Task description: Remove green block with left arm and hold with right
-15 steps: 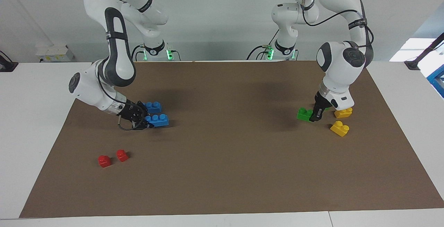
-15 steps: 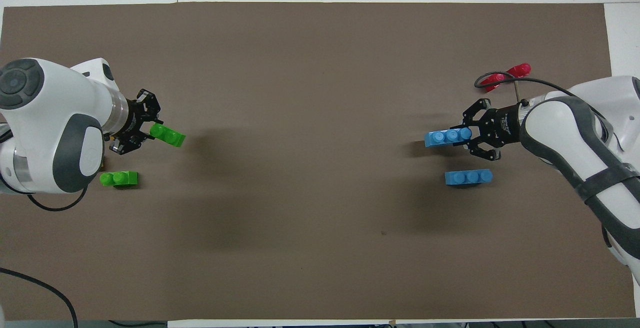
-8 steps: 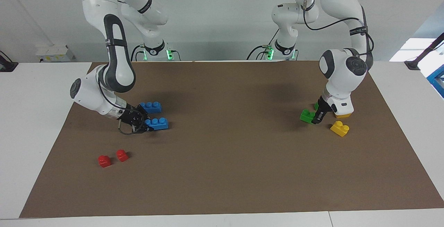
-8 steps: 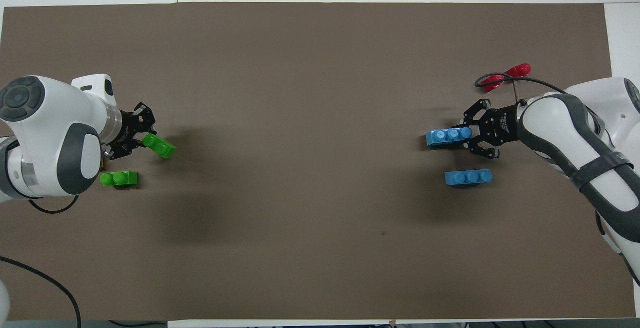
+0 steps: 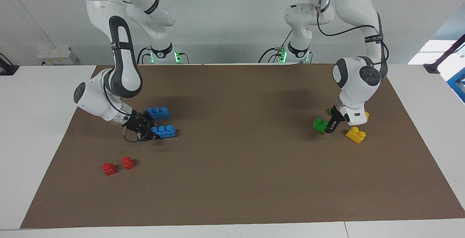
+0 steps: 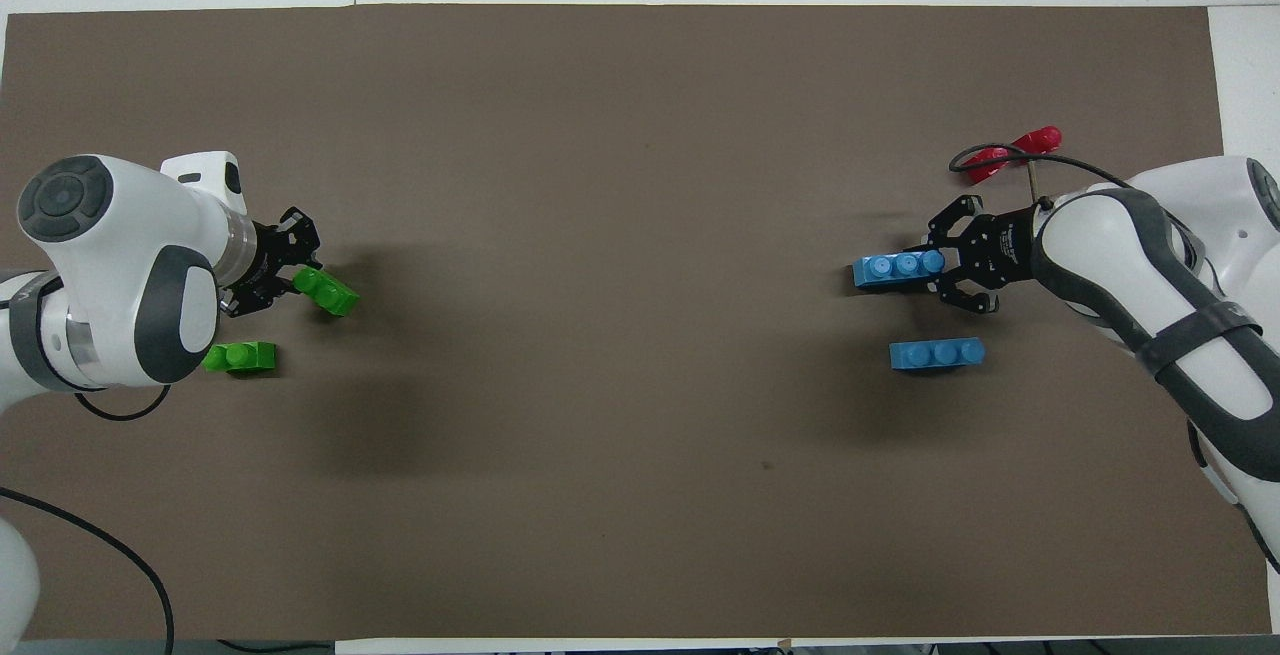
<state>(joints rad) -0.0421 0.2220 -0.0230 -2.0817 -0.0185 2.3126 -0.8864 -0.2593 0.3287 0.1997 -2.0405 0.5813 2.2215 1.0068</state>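
My left gripper [image 5: 330,127] [image 6: 288,276] is shut on one end of a small bright green block [image 5: 320,124] [image 6: 328,292] and holds it tilted, low at the brown mat, toward the left arm's end of the table. A second green block [image 6: 240,358] lies on the mat nearer to the robots; the left arm mostly hides it in the facing view. My right gripper [image 5: 149,131] [image 6: 944,271] is shut on the end of a three-stud blue brick [image 5: 164,131] [image 6: 897,270], low at the mat at the right arm's end.
A second blue brick [image 5: 158,112] [image 6: 937,353] lies nearer to the robots than the held one. Two red blocks [image 5: 109,168] [image 5: 127,162] lie farther out. A yellow block [image 5: 356,134] lies beside the left gripper; another [image 5: 366,115] shows partly past the wrist.
Both grippers have come down toward the mat with their bricks. The left one carried the green block slightly toward the robots; the blue brick sank a little.
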